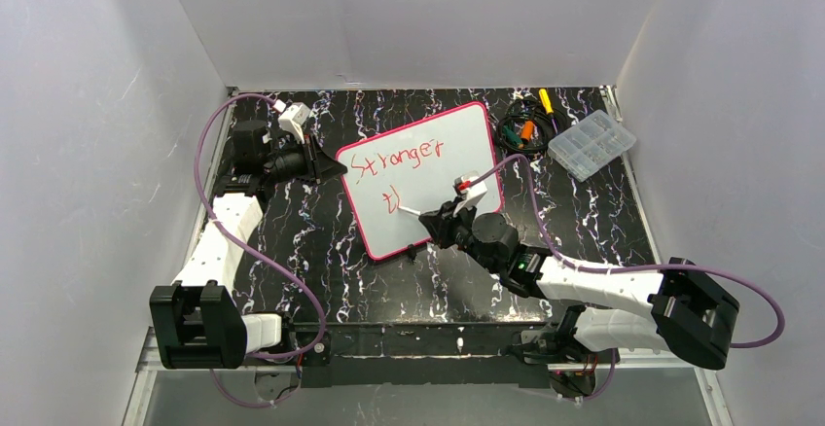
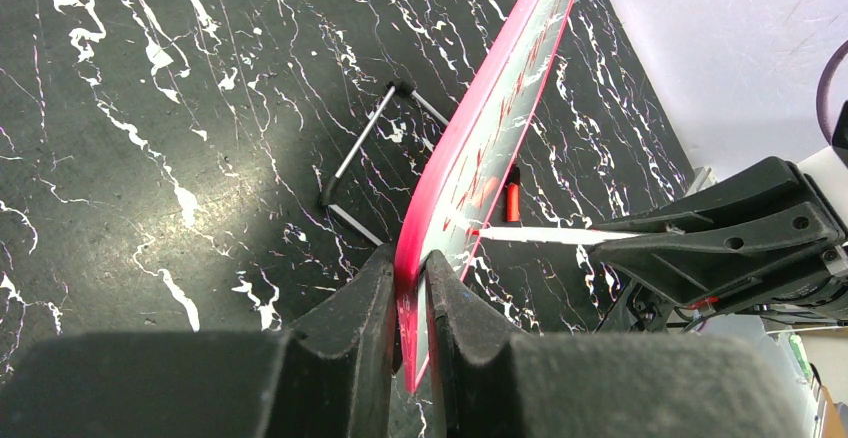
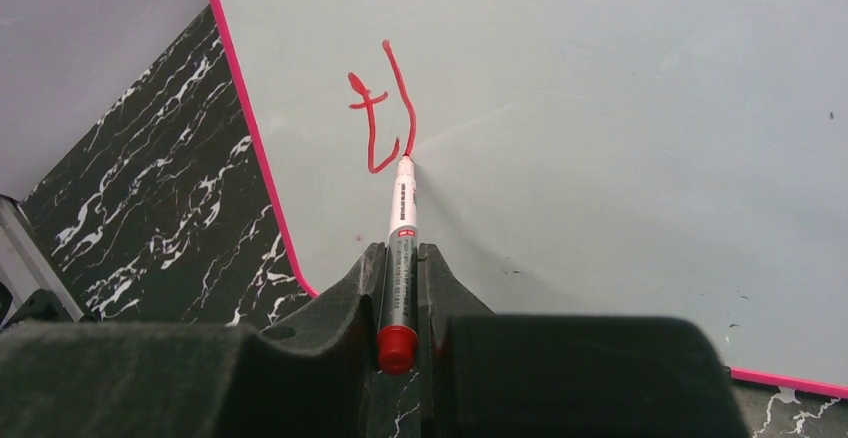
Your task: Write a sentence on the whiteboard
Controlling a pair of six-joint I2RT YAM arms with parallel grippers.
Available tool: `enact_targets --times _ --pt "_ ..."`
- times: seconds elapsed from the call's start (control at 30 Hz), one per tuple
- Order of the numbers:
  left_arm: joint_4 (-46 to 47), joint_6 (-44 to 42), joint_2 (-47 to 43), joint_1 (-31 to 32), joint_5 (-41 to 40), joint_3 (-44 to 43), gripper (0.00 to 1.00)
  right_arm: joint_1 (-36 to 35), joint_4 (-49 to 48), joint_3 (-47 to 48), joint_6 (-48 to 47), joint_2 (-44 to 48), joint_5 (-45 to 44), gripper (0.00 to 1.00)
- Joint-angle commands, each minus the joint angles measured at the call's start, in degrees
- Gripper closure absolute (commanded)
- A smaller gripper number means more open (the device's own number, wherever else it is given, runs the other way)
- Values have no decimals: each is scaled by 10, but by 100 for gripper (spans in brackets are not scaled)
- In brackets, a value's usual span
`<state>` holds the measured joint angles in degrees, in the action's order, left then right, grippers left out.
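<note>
- My right gripper [image 3: 401,263] is clamped tight on the red marker [image 3: 403,220], whose tip touches the whiteboard [image 3: 620,158].
- My left gripper [image 2: 410,283] pinches the whiteboard's pink edge.
- The whiteboard stands tilted on the table [image 1: 321,280].
- The sentence [image 1: 399,154] reads "Stronger", then "tl".

R wrist: board [image 3: 620,158] cut at top/right; sentence [image 3: 368,108] mostly out of frame. L wrist: sentence edge-on, unreadable.

Tilted pink-edged whiteboard [image 1: 469,134], red sentence [image 1: 394,159] "Stronger tl"

One whiteboard [image 1: 457,144], one marker [image 3: 402,228], one clear compartment box [image 1: 591,144], two arms [image 1: 219,241] [image 1: 593,285].
</note>
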<state>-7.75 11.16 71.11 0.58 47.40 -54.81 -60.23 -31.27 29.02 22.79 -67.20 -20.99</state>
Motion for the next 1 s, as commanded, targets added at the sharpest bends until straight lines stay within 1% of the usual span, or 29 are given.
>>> enact_targets --times 0.0,0.2,0.37,0.67,0.97 --pt "-7 -5 -17 3 2 4 100 -2 -55 2 -3 2 -37 99" --pt "-7 -5 -17 3 2 4 100 -2 -73 10 -18 1 -64 99" --pt "-7 -5 -17 3 2 4 100 -2 -52 10 -16 3 -67 99" --pt "-7 -5 -17 3 2 4 100 -3 -6 -32 21 36 -65 99" --pt "-7 -4 -18 2 2 5 100 -3 -9 -27 14 56 -60 99"
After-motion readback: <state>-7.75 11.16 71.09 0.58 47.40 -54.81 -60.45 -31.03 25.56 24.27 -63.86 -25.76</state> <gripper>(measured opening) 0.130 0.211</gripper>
